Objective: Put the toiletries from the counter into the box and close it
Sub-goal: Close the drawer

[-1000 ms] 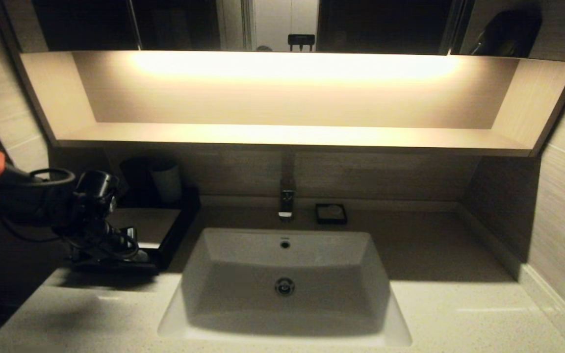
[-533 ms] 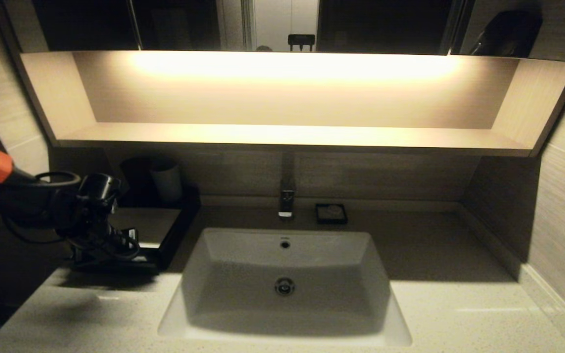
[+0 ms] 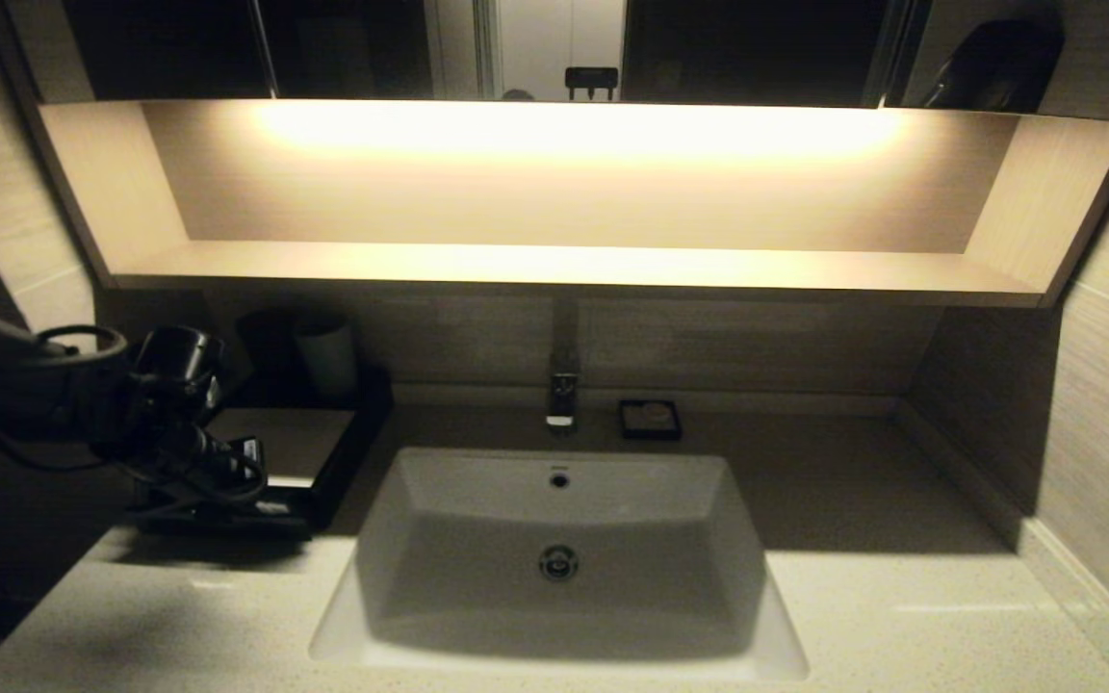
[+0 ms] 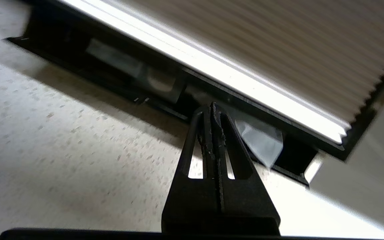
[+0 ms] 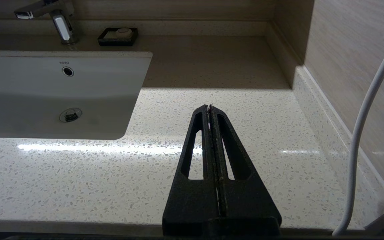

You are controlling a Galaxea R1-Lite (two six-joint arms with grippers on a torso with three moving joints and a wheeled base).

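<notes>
I see the box (image 3: 309,452) at the worktop's (image 3: 882,616) far left, beside the basin (image 3: 559,558), its long axis running from the front edge toward the back wall and its pale ribbed top panel (image 4: 278,50) level. Its shallow black drawer (image 4: 138,83) is pulled partly out toward the worktop's front edge; inside lie toiletries (image 4: 260,140), a clear-wrapped packet beside the claw and blurred pale items further along. My left claw (image 4: 211,108) has its two fingers pressed together, holding nothing, with the tips at the drawer's front rim; I cannot tell whether they touch it. In the head view the left claw (image 3: 251,481) sits low at the box's front end. A pale cup (image 3: 326,358) stands upright behind the box. My right claw (image 5: 209,107) is likewise pressed together and empty, hovering above the bare worktop to the right of the basin.
</notes>
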